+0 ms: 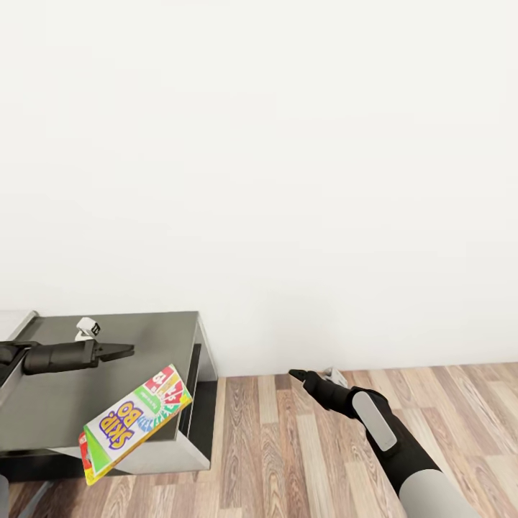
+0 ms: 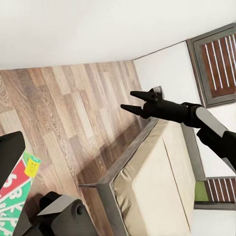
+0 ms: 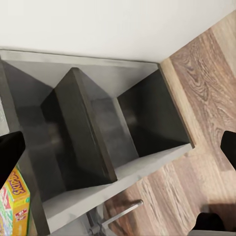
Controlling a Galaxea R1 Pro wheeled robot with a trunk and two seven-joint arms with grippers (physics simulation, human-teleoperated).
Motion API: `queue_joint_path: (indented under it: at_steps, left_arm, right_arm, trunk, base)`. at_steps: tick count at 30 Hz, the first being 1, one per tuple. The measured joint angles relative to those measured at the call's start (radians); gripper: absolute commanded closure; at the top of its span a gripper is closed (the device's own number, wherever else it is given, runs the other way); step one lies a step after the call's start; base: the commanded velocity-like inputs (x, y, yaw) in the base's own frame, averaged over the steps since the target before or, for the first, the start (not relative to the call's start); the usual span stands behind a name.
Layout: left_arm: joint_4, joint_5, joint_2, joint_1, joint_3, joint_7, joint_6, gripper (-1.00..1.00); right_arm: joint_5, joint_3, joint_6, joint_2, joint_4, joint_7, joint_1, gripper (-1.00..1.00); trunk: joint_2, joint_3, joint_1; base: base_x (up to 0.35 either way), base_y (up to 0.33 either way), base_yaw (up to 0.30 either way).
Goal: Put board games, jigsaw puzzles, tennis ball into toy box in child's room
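SKIP-BO board game (image 1: 135, 422): tilted over front edge of dark-grey desk wing (image 1: 108, 360), below left gripper (image 1: 128, 351); left jaws appear open, no grasp discernible; right gripper (image 2: 129, 100) jaws parted, empty, over wood floor (image 1: 288, 446); step judged: game not held; next: locate toy box.

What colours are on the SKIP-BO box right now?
SKIP-BO box: yellow, green and red, purple lettering; clearest in head view.

Both arms extended forward, low.
The black left gripper (image 1: 126, 351) looks open; the black right gripper (image 2: 129, 100) has its fingers wide open.
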Motion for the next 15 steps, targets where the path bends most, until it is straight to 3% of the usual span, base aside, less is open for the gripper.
queue_joint_path:
  at_steps: [15]
  left_arm:
    - [0.000, 0.003, 0.001, 0.000, 0.002, 0.000, -0.003, -1.00]
  right_arm:
    - [0.000, -0.003, -0.003, 0.002, -0.001, 0.001, 0.001, -1.00]
  trunk:
    - [0.000, 0.025, 0.000]
  base:
    - [0.000, 0.000, 0.000]
